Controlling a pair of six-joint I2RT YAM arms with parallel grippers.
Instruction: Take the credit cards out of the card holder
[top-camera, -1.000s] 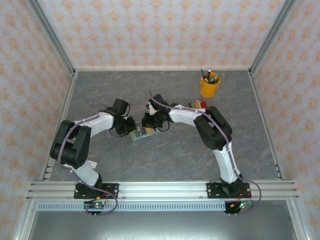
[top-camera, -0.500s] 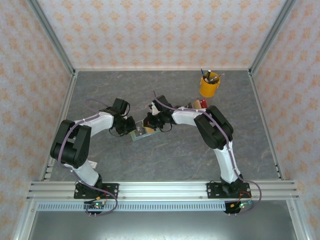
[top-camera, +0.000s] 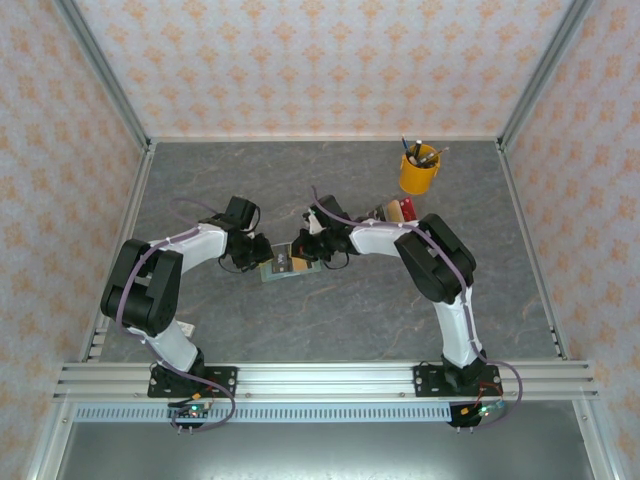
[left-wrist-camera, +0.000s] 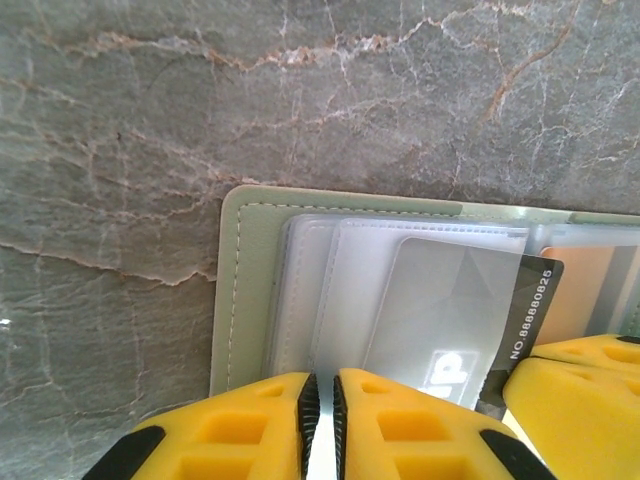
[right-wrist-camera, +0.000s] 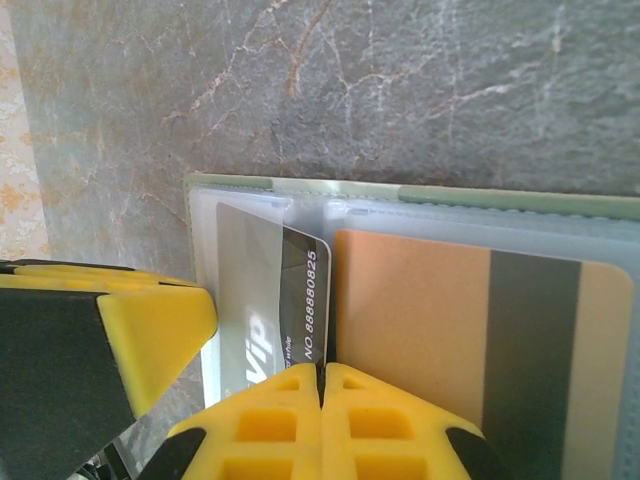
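Right tool (right-wrist-camera: 322, 370) clamps the dark grey VIP card (right-wrist-camera: 305, 300), half out of the mint-green card holder (left-wrist-camera: 245, 290); left tool (left-wrist-camera: 320, 385), nearly together, seems to steady it. Next, likely a pull rightward

The left arm (top-camera: 185, 247) and the right arm (top-camera: 380, 236) have white links, black joints and thin purple cables (top-camera: 190, 204); the fingers (left-wrist-camera: 240, 420) are yellow.

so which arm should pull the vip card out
Right: right end effector is shut on the dark grey VIP card, part-out of the pale green card holder; left end effector holds it.
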